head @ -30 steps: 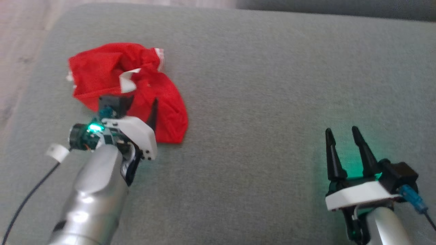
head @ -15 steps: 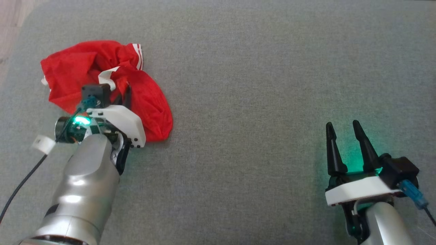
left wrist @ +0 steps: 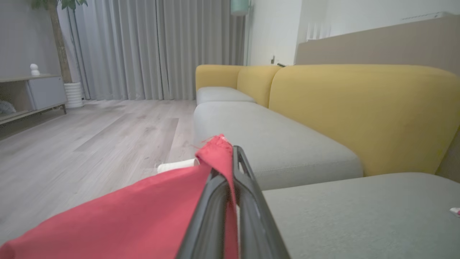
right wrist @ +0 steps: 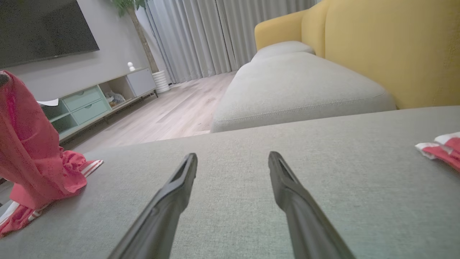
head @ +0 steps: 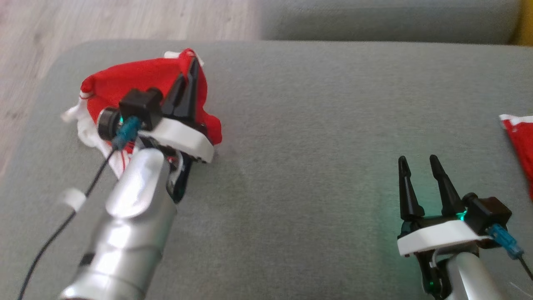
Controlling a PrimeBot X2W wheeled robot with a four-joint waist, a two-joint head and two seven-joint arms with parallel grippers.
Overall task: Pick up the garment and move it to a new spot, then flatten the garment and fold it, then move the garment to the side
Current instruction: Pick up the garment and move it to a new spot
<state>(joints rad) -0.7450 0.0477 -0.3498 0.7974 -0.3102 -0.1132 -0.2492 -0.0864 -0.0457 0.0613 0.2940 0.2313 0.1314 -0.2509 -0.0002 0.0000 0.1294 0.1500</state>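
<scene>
Evidently the first step is in hand: picking the garment up so it can be carried to a new spot. The left gripper [head: 192, 68] is clenched on a peak of the red garment [head: 125, 81], its two dark fingers pressed together with a fold of cloth caught between them, as the left wrist view shows plainly. The garment sits at the far left of the grey sofa cushion [head: 312, 125], close to the cushion's left edge, with the wooden floor [head: 125, 21] beyond. It hangs from the pinch like a tent: the top is raised, while the lower folds and the white-striped hem rest on the seat, as seen from the right wrist view.

The right gripper [head: 417, 159] is at the near right, well apart from the garment, its fingers spread and holding nothing, pointing away over bare cushion. A second piece of red and white cloth [head: 518, 141] lies at the far right edge of the seat.

My judgement is that the lift is only partly made. The next move calls for raising the pinch until the trailing hem clears the cushion, then carrying it rightward toward the open middle of the seat, away from the left edge and short of the other cloth. Flattening and folding are not yet begun, and the free right gripper would likely be wanted for them.
</scene>
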